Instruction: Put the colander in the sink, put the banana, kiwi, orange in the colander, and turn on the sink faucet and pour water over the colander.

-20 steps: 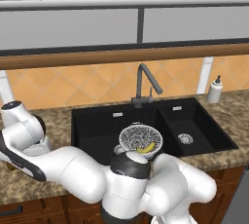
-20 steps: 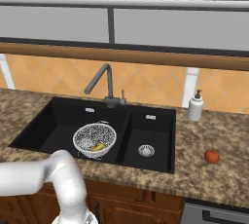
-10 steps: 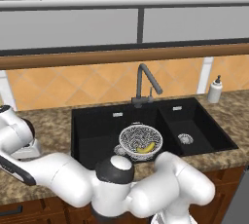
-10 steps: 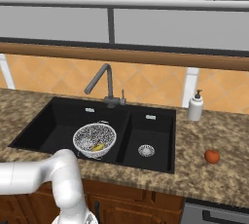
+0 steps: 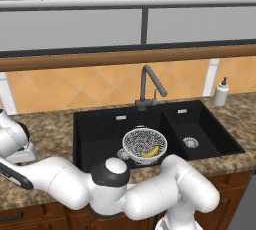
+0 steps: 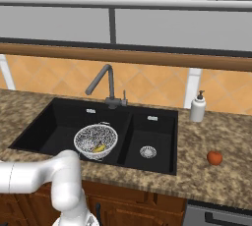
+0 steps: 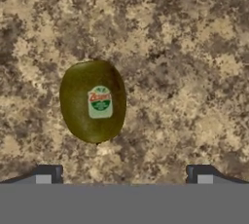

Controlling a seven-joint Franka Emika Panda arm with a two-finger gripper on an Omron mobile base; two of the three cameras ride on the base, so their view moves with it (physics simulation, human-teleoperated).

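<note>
Kiwi (image 7: 93, 101) lies on speckled brown-beige granite counter (image 7: 185, 72), seen from the hand view: olive-green oval, smooth dull skin, darker shading along its right edge, small white-and-green sticker in the middle. It sits just above and between the two dark fingertips (image 7: 47, 174), closer to the left one, not touching either. Gripper (image 7: 123, 178) jaws stand wide apart, nothing between them

Colander (image 5: 144, 144) sits in the large left basin of the sink (image 5: 95, 134), toward the divider; round wire-mesh bowl, pale grey, thin metal rim, small side handle visible. Banana (image 5: 150, 151) lies inside it, small curved yellow shape against the mesh. Sink is matte black, rectangular, two basins; smaller right basin has a round silver drain (image 5: 190, 142)

Sink faucet (image 5: 148, 88) stands behind the divider, dark grey metal, angled gooseneck spout leaning over the left basin in the right base view, small lever at its side

Orange (image 6: 214, 158) rests on the counter well right of the sink, small round reddish-orange ball. White soap dispenser (image 6: 198, 107) stands at the backsplash, right of the sink. Backsplash is orange diamond tile
</note>
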